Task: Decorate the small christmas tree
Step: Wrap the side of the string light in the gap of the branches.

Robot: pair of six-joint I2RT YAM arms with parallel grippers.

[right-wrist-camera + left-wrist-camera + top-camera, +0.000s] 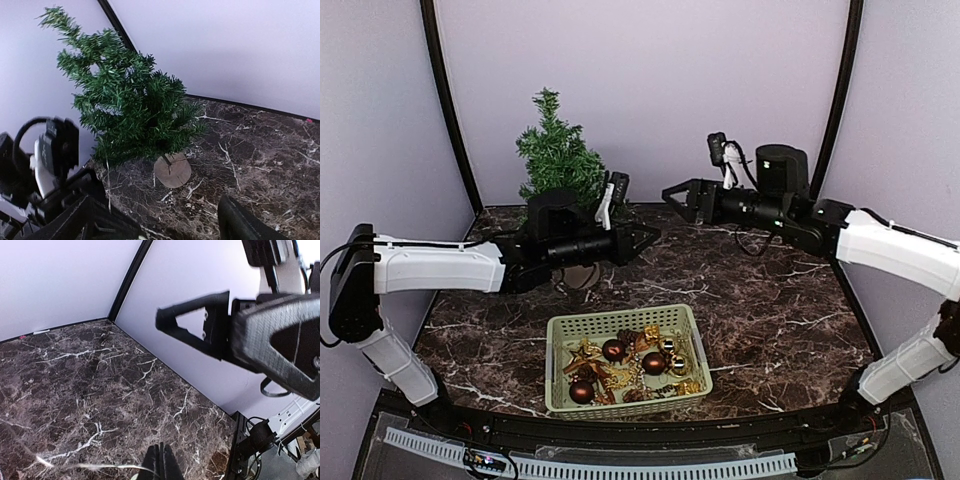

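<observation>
Small christmas tree (556,155) stands at the back left of the table (775,300). Left gripper (655,237), just before it, is pressed together; right gripper (669,191) is spread.

christmas tree (558,155) trunk behind left arm (440,268)

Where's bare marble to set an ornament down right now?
The marble table is bare right of the basket, and in a narrower strip left of it. Back left is crowded: the small christmas tree and the left gripper.
</observation>
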